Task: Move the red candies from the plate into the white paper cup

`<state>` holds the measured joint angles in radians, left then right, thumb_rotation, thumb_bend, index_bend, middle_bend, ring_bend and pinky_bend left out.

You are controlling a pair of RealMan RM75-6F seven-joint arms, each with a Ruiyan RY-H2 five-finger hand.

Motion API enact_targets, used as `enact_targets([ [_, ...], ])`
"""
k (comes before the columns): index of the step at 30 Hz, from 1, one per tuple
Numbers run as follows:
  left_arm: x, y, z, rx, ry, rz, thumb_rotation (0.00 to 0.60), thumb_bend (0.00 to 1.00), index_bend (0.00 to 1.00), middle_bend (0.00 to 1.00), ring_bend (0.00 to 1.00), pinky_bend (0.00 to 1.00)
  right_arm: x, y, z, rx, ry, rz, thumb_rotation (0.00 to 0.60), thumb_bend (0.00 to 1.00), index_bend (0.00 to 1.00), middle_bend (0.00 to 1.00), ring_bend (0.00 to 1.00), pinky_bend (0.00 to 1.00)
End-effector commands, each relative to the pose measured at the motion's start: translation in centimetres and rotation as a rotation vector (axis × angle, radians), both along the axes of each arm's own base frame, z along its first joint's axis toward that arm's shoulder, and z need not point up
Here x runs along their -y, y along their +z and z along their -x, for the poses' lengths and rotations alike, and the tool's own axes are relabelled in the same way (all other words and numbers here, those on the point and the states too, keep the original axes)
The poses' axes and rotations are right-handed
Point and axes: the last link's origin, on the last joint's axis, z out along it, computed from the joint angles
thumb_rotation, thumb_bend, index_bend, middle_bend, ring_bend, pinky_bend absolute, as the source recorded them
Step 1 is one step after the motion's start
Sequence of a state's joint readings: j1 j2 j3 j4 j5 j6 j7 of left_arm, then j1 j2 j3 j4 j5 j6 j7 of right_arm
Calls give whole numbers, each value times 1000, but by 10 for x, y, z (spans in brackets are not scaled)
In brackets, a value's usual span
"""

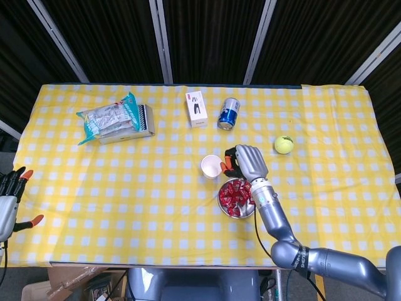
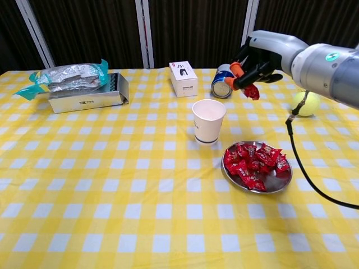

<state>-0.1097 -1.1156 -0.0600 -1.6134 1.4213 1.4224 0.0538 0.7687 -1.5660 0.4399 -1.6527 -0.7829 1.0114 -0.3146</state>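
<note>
A round metal plate [image 2: 280, 182] [image 1: 222, 202] holds several red candies [image 2: 252, 163] [image 1: 234, 194]. The white paper cup [image 2: 208, 121] [image 1: 211, 166] stands upright just left of the plate. My right hand [image 2: 253, 60] [image 1: 245, 162] hovers in the air above and to the right of the cup, pinching one red candy [image 2: 252, 91] that dangles under its fingers. My left hand [image 1: 9, 195] hangs off the table's left edge in the head view, fingers spread and holding nothing.
Along the back stand a white box [image 2: 183, 78], a blue can [image 2: 224, 80] lying on its side and a foil bag on a carton [image 2: 78, 84]. A tennis ball [image 2: 306, 103] lies at the right. A black cable [image 2: 303, 168] hangs from my right arm.
</note>
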Motion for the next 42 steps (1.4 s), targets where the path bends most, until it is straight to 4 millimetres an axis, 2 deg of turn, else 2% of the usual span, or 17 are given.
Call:
enact_targets([
  [1, -1, 0, 0, -1, 1, 3, 600, 54, 0, 0, 0, 0, 8, -5, -12, 1, 9, -5, 600, 514, 817, 912, 922, 1000],
  [12, -3, 2, 1, 10, 9, 8, 600, 55, 0, 0, 0, 0, 21, -32, -35, 15, 16, -36, 600, 515, 817, 911, 921, 1000],
  [25, -2, 4, 3, 16, 12, 9, 600, 55, 0, 0, 0, 0, 27, -62, -31, 37, -30, -64, 600, 515, 809, 911, 921, 1000],
  [42, -1, 4, 3, 17, 16, 9, 600, 55, 0, 0, 0, 0, 31, -69, -25, 51, -57, -57, 600, 513, 570, 911, 882, 998],
])
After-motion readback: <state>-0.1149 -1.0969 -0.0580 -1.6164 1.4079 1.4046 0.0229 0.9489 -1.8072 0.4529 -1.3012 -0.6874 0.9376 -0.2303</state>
